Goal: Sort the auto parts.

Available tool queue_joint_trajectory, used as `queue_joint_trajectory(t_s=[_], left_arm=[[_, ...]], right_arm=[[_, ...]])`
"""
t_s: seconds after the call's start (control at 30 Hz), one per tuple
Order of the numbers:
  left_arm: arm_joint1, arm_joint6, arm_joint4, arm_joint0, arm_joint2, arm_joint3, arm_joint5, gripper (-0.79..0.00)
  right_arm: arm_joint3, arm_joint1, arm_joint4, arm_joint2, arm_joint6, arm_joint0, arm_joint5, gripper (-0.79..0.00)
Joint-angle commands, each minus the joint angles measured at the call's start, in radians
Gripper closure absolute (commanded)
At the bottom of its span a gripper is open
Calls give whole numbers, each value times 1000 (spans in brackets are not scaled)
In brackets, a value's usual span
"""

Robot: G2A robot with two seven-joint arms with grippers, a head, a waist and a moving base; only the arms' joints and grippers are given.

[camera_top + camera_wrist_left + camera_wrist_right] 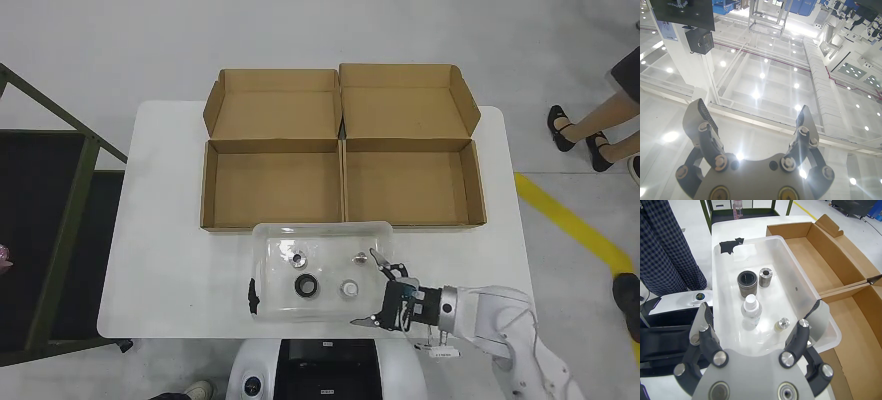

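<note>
Right gripper hovers well above the right end of the clear bin, claw spread wide, nothing held. One finger hangs outside the bin on the robot's side. The other is in plain view by the wall on the boxes' side; I cannot say if it is inside, outside or right above it. Left gripper points up at the ceiling, likewise wide open and bare.

All four pieces stand upright in the bin. Linear bearing and steel bushing are close together toward the left end. White spray bottle is near the bearing. A small knurled piece stands nearest the claw, apart from the rest. Left box and right box wait just behind the bin on the table. Sorting looks not yet begun.

Step in hand, as I read it: the first pick.
- Narrow the claw before dipping, so both fingers clear the rim.
- Take the lone knurled piece or the bottle first.
- The bottle looks tall and light, so grip it low on the body.
- Leave bearing and bushing for later; there is little gap between them for a finger.
- Lift clear of the wall before swinging to a box, as a snagged bin would likely slide.
</note>
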State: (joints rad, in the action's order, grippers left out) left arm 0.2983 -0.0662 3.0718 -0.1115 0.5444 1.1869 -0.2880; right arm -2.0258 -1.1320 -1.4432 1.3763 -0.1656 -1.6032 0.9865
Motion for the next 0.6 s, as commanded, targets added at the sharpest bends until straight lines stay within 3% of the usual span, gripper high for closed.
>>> queue_joint_trajectory(t_s=[0.0,0.27,0.57], left_arm=[[0,0,0,0,0,0,0,-785],[0,0,0,0,0,0,0,-785],[0,0,0,0,0,0,0,-785]], right_arm=[[10,1,5,-7,-8,9,-6,-785],[19,6,31,-32,-63,25,-27,-773],[29,15,42,-52,-98,32,-26,-622]])
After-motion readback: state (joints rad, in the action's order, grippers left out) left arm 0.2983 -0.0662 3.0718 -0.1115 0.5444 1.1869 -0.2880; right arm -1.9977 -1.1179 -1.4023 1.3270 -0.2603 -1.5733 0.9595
